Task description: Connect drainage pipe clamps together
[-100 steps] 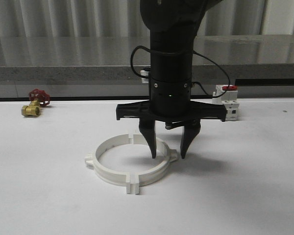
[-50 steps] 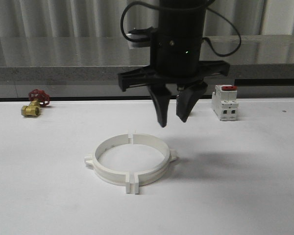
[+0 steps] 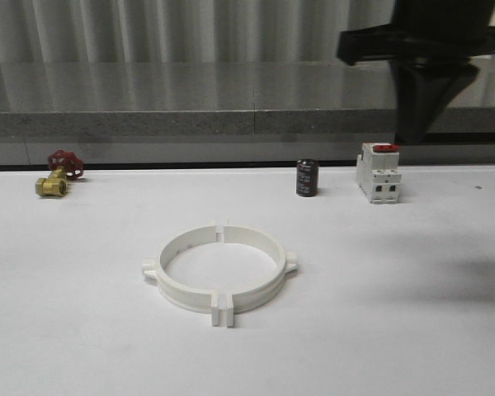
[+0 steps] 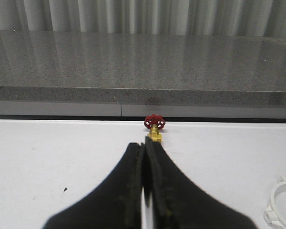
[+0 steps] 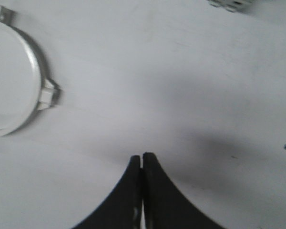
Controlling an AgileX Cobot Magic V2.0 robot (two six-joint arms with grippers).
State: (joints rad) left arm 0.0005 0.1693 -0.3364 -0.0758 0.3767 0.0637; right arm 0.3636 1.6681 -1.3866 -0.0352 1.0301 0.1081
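Drainage pipe clamps point(image 3: 219, 273) form a closed ring, well apart from both grippers. Right gripper point(image 5: 142, 158) fingers together; left gripper point(image 4: 144, 149) fingers together, empty.

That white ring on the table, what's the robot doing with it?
Nothing is touching it right now. The two drainage pipe clamps lie together as one ring on the white table. The right gripper is shut and empty, up above the table and off to the ring's side. The left gripper is shut too, pointing toward a brass valve with a red handle.
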